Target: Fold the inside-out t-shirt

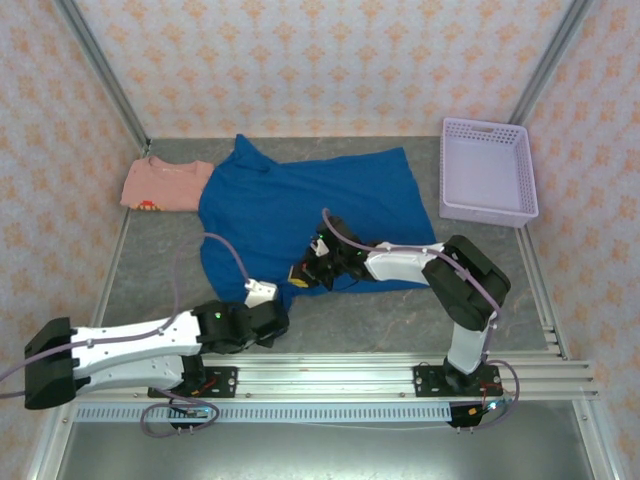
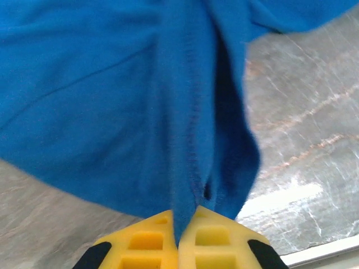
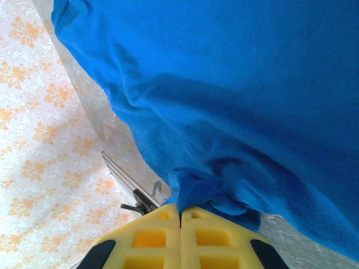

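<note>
grasp step at near edge: left gripper (image 2: 179, 227) and right gripper (image 3: 180, 216) jaws each pinched shut on the blue t-shirt (image 1: 300, 200); next probably calls for an even lift, folding away.

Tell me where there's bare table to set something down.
Bare tabletop lies left of the blue t-shirt, nearer than the pink shirt; another patch sits between the t-shirt's right edge, the lavender basket and the near rail. The shirt's near hem is crowded: both the left gripper and right gripper pinch it there.

Royal-blue t-shirt (image 1: 300, 205) spread, rumpled, mid-table
</note>
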Available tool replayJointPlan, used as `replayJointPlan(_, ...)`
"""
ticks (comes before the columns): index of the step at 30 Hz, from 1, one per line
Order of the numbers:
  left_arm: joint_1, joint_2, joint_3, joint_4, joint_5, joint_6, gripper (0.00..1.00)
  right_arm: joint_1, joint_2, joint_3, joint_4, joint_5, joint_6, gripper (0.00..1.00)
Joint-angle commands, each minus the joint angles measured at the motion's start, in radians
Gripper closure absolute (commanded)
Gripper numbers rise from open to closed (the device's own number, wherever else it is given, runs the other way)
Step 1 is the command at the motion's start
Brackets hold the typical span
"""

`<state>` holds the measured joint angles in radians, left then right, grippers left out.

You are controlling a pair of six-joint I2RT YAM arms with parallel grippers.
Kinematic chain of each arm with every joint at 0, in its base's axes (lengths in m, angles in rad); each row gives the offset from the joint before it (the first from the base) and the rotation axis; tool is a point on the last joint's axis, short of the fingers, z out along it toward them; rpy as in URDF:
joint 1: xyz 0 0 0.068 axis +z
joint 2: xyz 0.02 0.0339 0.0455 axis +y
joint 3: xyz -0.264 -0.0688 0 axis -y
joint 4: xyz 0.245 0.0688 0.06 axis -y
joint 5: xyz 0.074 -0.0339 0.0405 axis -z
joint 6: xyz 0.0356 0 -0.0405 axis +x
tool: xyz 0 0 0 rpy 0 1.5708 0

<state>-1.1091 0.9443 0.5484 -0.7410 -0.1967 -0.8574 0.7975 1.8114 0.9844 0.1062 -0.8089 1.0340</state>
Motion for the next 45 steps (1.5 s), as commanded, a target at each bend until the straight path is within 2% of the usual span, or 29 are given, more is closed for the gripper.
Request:
replayJointPlan(1,0.062,-0.075,-0.027,-0.147,-0.037,-0.096,0.96,-0.009,0.003,0.032,-0.047,-0.005,-0.035,1.00)
replayJointPlan(7,0.110,-0.073,-0.052,-0.119,0.005,-0.053,0.95,-0.014,0.023,0.049,-0.067,-0.008,-0.049,1.00)
replayJointPlan(11,0.110,-0.028,-0.040,-0.048,0.055,0.023,0.89,-0.017,0.043,0.057,-0.074,-0.008,-0.061,1.00)
replayJointPlan(19,0.107,-0.052,-0.032,0.057,0.118,0.134,0.63,-0.021,0.069,0.063,-0.075,-0.007,-0.069,1.00)
replayJointPlan(25,0.012,-0.047,0.003,0.056,0.027,0.203,0.47,-0.023,0.080,0.074,-0.083,-0.012,-0.076,1.00)
replayJointPlan(28,-0.012,-0.002,0.016,0.031,-0.026,0.200,0.38,-0.024,0.088,0.077,-0.084,-0.014,-0.078,1.00)
replayJointPlan(31,-0.029,0.068,0.029,0.008,-0.044,0.197,0.34,-0.026,0.094,0.080,-0.086,-0.016,-0.081,1.00)
replayJointPlan(38,-0.062,0.124,0.028,0.025,0.006,0.166,0.24,-0.034,0.097,0.089,-0.100,-0.022,-0.093,1.00)
replayJointPlan(45,-0.066,0.159,0.000,0.030,-0.006,0.111,0.18,-0.034,0.107,0.091,-0.091,-0.027,-0.088,1.00)
